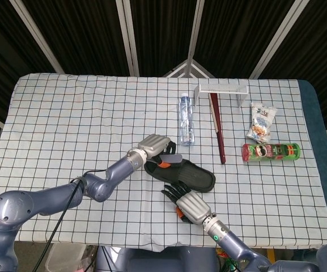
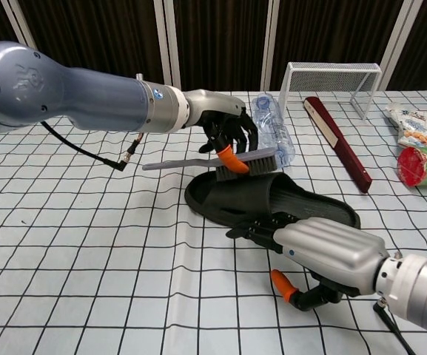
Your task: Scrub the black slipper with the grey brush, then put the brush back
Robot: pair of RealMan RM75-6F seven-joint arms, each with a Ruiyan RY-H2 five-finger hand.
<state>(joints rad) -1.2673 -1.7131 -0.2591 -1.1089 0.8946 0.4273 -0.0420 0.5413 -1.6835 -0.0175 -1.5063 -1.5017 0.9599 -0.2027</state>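
We note the left hand (image 2: 224, 133) reaching in from the left side of the checked tablecloth (image 1: 67, 119); its fingers are closed around the grey brush (image 2: 220, 159), whose handle points leftward and whose bristle head rests on the strap end of the black slipper (image 2: 272, 200). In the head view the same hand (image 1: 154, 146) sits over the slipper's left end. The slipper (image 1: 186, 174) lies near the table's middle, angled with its open end toward the right.

Just in front of the slipper we find the right hand (image 2: 324, 248), palm down, holding nothing; its dark fingertips (image 2: 261, 225) are extended and touch or nearly touch the slipper's near edge, and we cannot tell which. Its orange-tipped thumb is tucked below.

Further right and behind, we record a clear plastic bottle (image 1: 186, 120) lying flat, a dark red flat stick (image 1: 217, 127), a white wire rack (image 1: 222, 90), a snack bag (image 1: 261, 122), and a green crisps can (image 1: 271, 151) on its side, all but the bottle well apart from the slipper.
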